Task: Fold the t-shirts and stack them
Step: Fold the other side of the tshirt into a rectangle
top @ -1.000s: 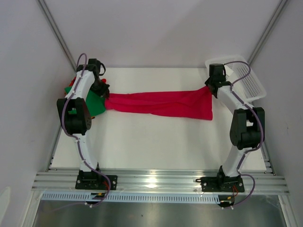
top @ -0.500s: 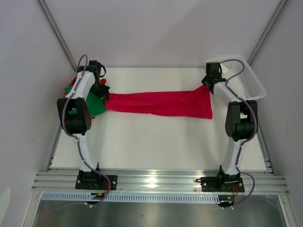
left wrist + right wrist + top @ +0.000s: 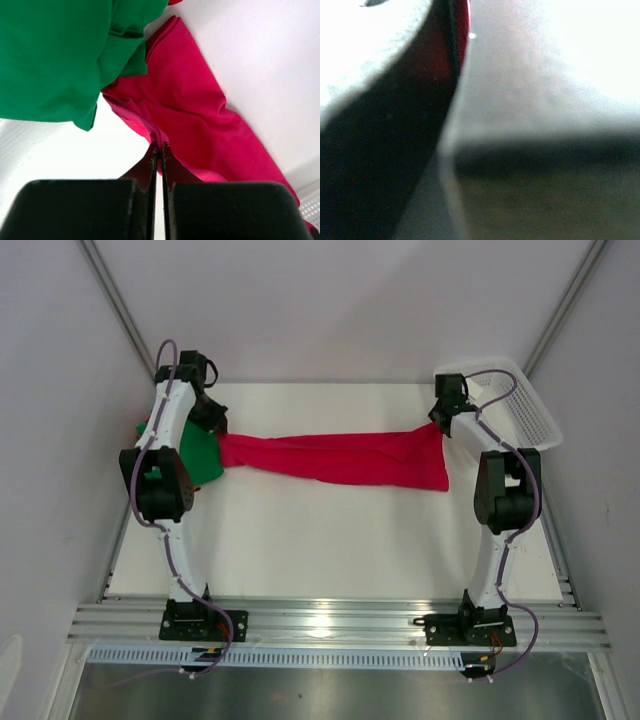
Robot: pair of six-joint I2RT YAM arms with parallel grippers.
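A crimson t-shirt [image 3: 335, 458] hangs stretched in a long band across the back of the table. My left gripper [image 3: 218, 432] is shut on its left end. In the left wrist view the pinched fold sits between the closed jaws [image 3: 161, 147], and the crimson t-shirt [image 3: 200, 115] runs away to the right. My right gripper [image 3: 437, 426] is shut on the shirt's right top corner. The right wrist view is blurred and shows only a thin strip of red cloth [image 3: 463, 30]. A green t-shirt [image 3: 197, 455] lies crumpled under the left arm, next to the gripped end [image 3: 55, 55].
A white mesh basket [image 3: 525, 410] stands tilted at the back right, just behind the right arm. White walls close in on both sides. The arms' bases sit on the metal rail [image 3: 330, 620] at the near edge.
Both grippers have moved only a little, with the crimson shirt still stretched between them. The right gripper has come down a little. The red cloth near the left gripper still shows.
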